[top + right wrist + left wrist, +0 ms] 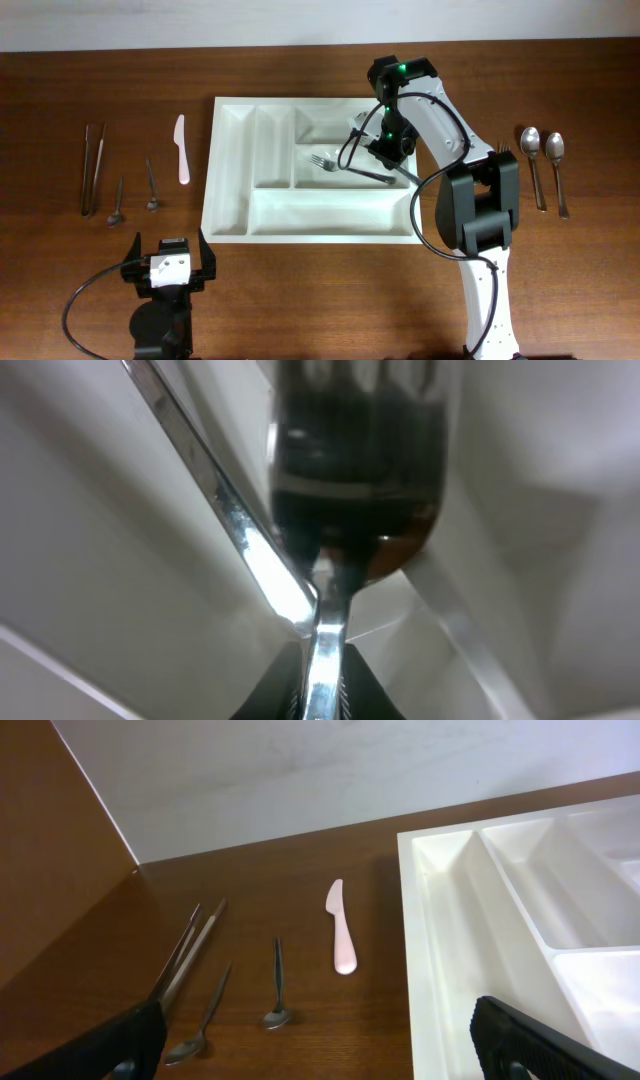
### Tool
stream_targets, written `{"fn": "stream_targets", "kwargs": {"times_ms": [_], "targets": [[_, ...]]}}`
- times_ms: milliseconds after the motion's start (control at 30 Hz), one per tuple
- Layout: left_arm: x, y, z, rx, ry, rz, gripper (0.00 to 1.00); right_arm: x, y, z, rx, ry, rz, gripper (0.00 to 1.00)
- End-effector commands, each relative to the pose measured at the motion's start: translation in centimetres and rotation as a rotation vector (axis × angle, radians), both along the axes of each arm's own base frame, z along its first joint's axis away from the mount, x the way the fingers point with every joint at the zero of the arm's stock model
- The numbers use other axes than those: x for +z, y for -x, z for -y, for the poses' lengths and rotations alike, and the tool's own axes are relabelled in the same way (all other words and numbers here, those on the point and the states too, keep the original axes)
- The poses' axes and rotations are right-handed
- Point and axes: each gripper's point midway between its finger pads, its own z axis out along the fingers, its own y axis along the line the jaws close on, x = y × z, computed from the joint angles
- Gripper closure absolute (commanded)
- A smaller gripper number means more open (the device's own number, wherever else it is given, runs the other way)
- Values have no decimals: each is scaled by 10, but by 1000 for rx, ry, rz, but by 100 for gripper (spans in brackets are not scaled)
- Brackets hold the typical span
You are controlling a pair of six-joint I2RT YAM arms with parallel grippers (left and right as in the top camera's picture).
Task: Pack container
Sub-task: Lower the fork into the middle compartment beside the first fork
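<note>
— Tray (230,170)?
— Sits mid-table, holds one fork (335,165) in the middle long slot.
— Right gripper (385,150)?
— Hovers over that slot, seemingly clamps a second fork (355,470) by the handle.
— Left gripper (170,255)?
— Gapes empty off the tray's near-left corner.
— Left to pack?
— Knife (182,150), small spoons (152,190), tongs (92,170) left of tray; big spoons (533,150) right.

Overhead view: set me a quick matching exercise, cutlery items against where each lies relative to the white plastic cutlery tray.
Items:
1. pale pink plastic knife
2. silver metal fork
3. pair of large silver metal spoons

Places:
A. right of the white plastic cutlery tray
B. left of the tray
C. inside a tray compartment

Pairs: 1-B, 2-C, 3-A.
</note>
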Motion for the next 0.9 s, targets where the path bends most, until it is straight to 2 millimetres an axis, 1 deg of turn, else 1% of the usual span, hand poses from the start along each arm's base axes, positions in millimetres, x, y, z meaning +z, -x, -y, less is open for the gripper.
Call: {"fn": "stream_targets", "kwargs": {"times_ms": [0, 67, 233, 300, 400, 500, 600, 867], "targets": [[0, 0, 3, -16, -7, 4, 1, -6, 1, 6, 0, 27, -10, 90], [0, 0, 3, -16, -7, 4, 1, -5, 0, 7, 1, 34, -4, 92], [0, 0, 3, -16, -7, 4, 1, 5, -3, 6, 4, 32, 11, 94], [0, 0, 3, -16, -7, 4, 1, 13, -4, 5, 13, 27, 21, 94], [0, 0, 3, -16, -7, 4, 1, 31, -7, 2, 44, 15, 56, 94], [0, 0, 3, -16, -7, 4, 1, 45, -4, -7, 104, 4, 80, 94], [0, 0, 3, -16, -7, 4, 1, 53, 0, -19, 160, -6, 93, 94], [0, 0, 3, -16, -7, 4, 1, 54, 15, -54, 331, -14, 86, 95]]}}
